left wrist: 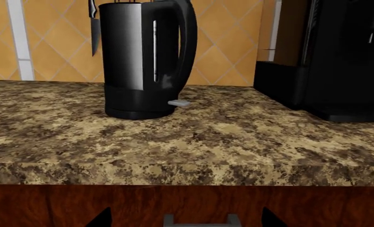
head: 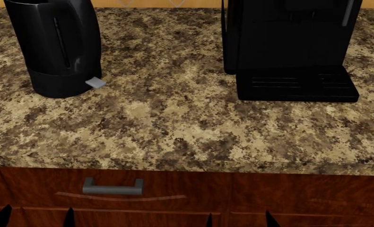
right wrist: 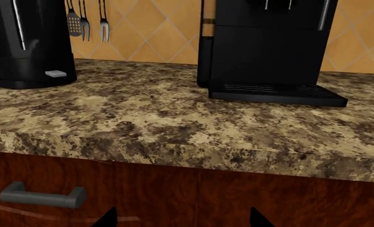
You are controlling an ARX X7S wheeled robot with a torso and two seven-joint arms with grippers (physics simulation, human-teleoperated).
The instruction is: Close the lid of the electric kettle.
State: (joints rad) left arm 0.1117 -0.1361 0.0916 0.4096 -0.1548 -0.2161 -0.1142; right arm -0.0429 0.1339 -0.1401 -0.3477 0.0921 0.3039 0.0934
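Note:
The electric kettle (head: 54, 47) is a tall glossy black jug standing at the back left of the granite counter (head: 174, 123). Its light-grey switch tab (head: 94, 83) is at the base. It also shows in the left wrist view (left wrist: 145, 61) and the right wrist view (right wrist: 26, 45). Its top is cut off in every view, so the lid is out of view. My left gripper (head: 35, 218) and right gripper (head: 239, 220) are open and empty. Both are low, in front of the cabinet below the counter edge, well short of the kettle. Their tips show in the wrist views (left wrist: 187, 220) (right wrist: 183, 218).
A boxy black coffee machine (head: 291, 47) with a slotted drip tray stands at the back right. A grey drawer handle (head: 112, 187) sits on the wooden cabinet front. A knife (left wrist: 94, 33) and utensils (right wrist: 86, 21) hang on the tiled wall.

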